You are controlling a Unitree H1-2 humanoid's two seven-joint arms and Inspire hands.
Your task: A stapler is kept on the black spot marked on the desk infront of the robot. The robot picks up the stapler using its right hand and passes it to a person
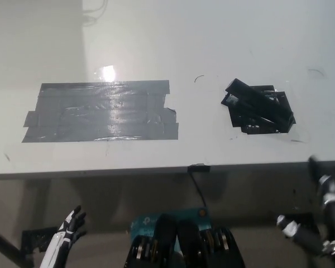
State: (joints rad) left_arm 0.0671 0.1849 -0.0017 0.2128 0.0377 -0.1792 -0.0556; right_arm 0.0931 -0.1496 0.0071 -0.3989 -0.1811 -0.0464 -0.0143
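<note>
A black stapler (255,101) lies slanted on a small black taped spot (268,123) at the right of the white desk (212,44). My black right hand (318,223) is raised above table height at the lower right, well short of the stapler, with its fingers spread and nothing in them. My white left hand (64,237) rests low at the lower left, under the desk edge, fingers apart and empty.
A large patch of grey tape (100,111) covers the left middle of the desk. A cable (198,187) hangs from a small clip at the desk's front edge. A blue board (156,220) shows below it.
</note>
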